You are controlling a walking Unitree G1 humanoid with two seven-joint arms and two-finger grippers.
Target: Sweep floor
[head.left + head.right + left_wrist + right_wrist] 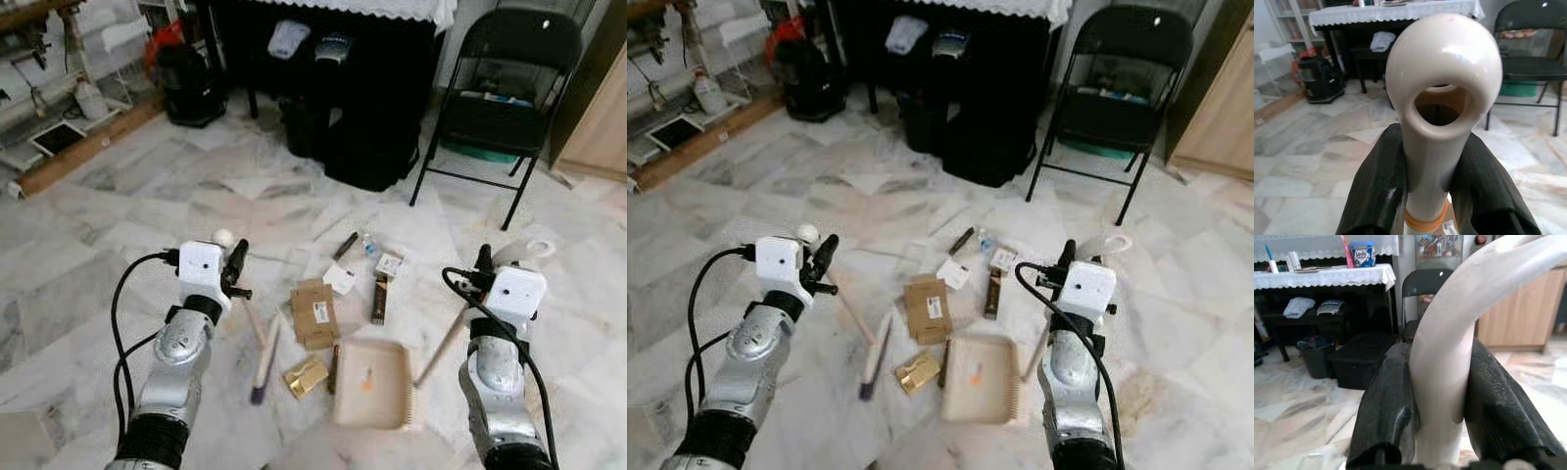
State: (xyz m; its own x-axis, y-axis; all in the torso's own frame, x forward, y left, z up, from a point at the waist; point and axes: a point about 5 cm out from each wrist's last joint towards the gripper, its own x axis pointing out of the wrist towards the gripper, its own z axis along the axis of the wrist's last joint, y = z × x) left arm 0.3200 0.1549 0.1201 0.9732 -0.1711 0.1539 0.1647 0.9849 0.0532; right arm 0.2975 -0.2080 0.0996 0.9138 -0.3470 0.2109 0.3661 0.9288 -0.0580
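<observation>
The left gripper (pixel 1425 196) has its two black fingers (pixel 1376 191) clamped on the cream plastic handle of the long-handled broom (pixel 263 352), whose looped end rises above the pads; the broom slants down to a dark bristle head resting on the floor, near and left of centre. The right gripper (pixel 1442 431) is closed tight on the curved cream handle of the beige plastic dustpan (pixel 372 384), whose tray lies flat on the floor between the two arms.

The grey-veined white marble tile floor (pixel 118 225) carries litter just beyond the pan: a flattened brown cardboard box (pixel 313 311), a gold foil packet (pixel 306 376), a dark brown wrapper (pixel 379 298) and small white paper scraps (pixel 340 279). Farther off stand a black folding metal chair (pixel 500 88) on the right, a black table with a white lace cloth (pixel 343 39) with dark bins under it, and a wooden shelf (pixel 59 127) on the left
</observation>
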